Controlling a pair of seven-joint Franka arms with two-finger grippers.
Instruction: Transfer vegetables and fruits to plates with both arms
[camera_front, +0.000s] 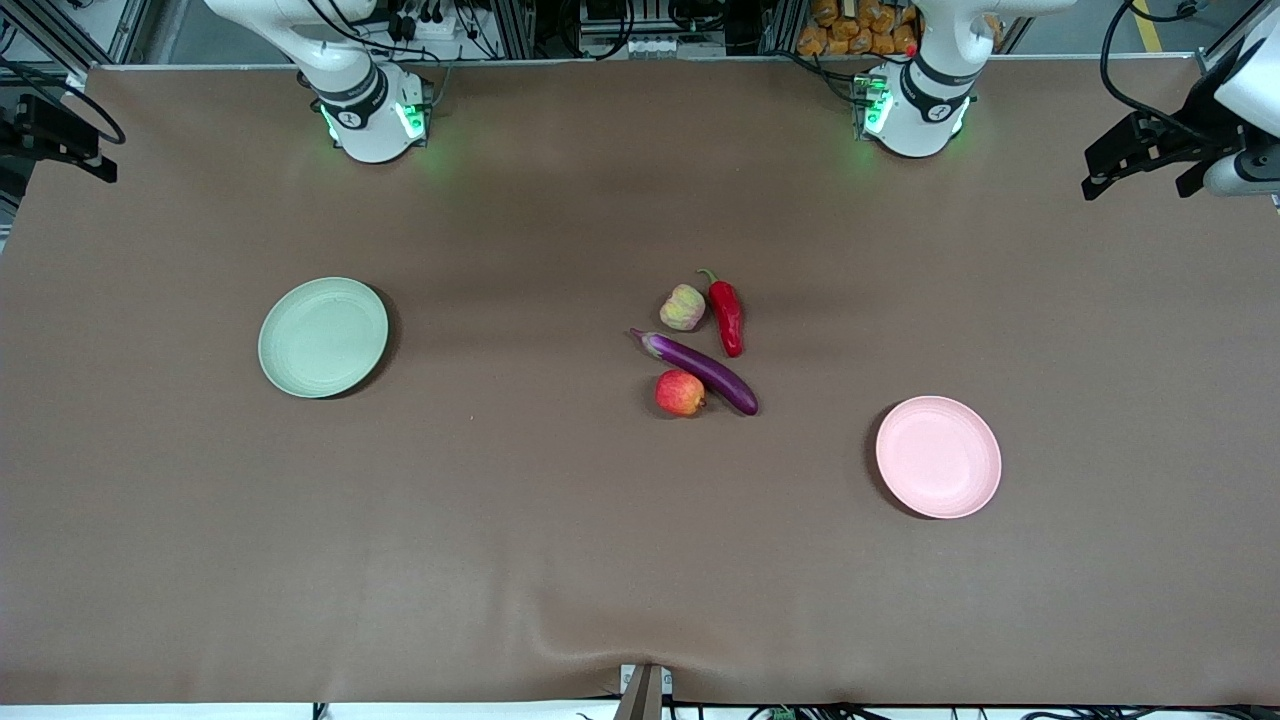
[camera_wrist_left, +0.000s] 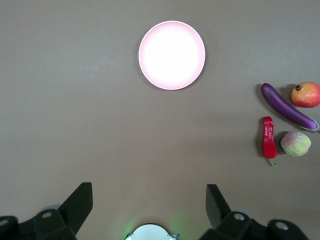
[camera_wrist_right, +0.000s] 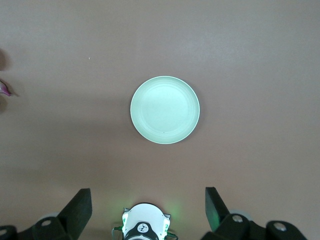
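Both end effectors hang high, fingers spread and gripping nothing: the left end effector (camera_wrist_left: 150, 202) over bare surface (camera_front: 560, 520) with the pink plate (camera_wrist_left: 172, 55) in its sights, the right end effector (camera_wrist_right: 148, 205) looking down on the green plate (camera_wrist_right: 165, 110). Mid-surface sits the produce cluster, well apart from both plates. Purple eggplant (camera_front: 700, 368) lies slantwise, the apple (camera_front: 680, 392) touching it on the side nearer the front camera. Farther from that camera, the pale lumpy fruit (camera_front: 682, 307) sits just beside the red chili pepper (camera_front: 727, 314). Pink plate toward the left arm's end, green toward the right arm's
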